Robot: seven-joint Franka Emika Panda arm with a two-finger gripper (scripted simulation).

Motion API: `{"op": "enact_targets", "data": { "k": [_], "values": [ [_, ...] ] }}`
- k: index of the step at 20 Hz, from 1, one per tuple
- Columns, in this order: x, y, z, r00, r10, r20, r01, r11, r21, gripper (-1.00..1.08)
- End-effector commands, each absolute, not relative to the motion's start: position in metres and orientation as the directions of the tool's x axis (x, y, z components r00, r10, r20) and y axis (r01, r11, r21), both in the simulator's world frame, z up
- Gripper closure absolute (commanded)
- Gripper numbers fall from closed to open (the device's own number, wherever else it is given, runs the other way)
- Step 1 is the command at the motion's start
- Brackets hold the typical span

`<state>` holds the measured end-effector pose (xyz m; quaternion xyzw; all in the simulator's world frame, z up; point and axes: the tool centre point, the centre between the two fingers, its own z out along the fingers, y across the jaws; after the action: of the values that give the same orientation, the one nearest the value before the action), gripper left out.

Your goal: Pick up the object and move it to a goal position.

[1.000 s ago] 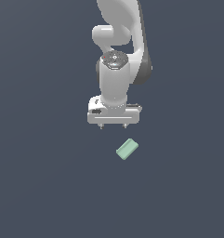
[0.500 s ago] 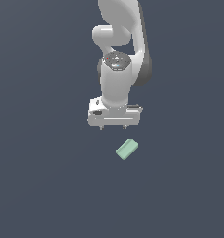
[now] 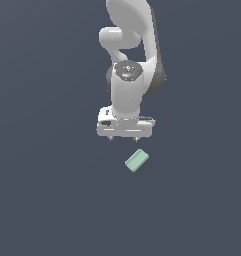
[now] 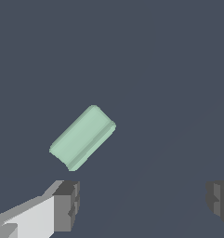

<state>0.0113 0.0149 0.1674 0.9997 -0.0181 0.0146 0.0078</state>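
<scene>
The object, a small pale mint-green block, lies on the dark grey floor, turned at an angle. In the wrist view the object lies just beyond one fingertip and off to its side, outside the gap between the fingers. My gripper hangs from the white arm above and slightly to the exterior view's left of the block, apart from it. Its jaws stand wide open and empty; in the wrist view my gripper shows two dark fingertips far apart.
The plain dark grey floor fills both views. The white arm rises behind the gripper toward the top of the exterior view. No goal marker shows.
The gripper has shifted only very slightly, a touch to the exterior view's right. The block has not moved.
</scene>
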Motion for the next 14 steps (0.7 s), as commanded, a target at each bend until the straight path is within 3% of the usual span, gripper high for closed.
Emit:
{"op": "enact_targets", "data": {
  "k": [1,14],
  "values": [
    [0.013,0.018,0.163,0.997,-0.073,0.028,-0.073,-0.997,0.012,-0.92],
    [0.023,0.046,0.123,0.931,-0.364,0.013,-0.364,-0.931,-0.005,-0.92]
  ]
}}
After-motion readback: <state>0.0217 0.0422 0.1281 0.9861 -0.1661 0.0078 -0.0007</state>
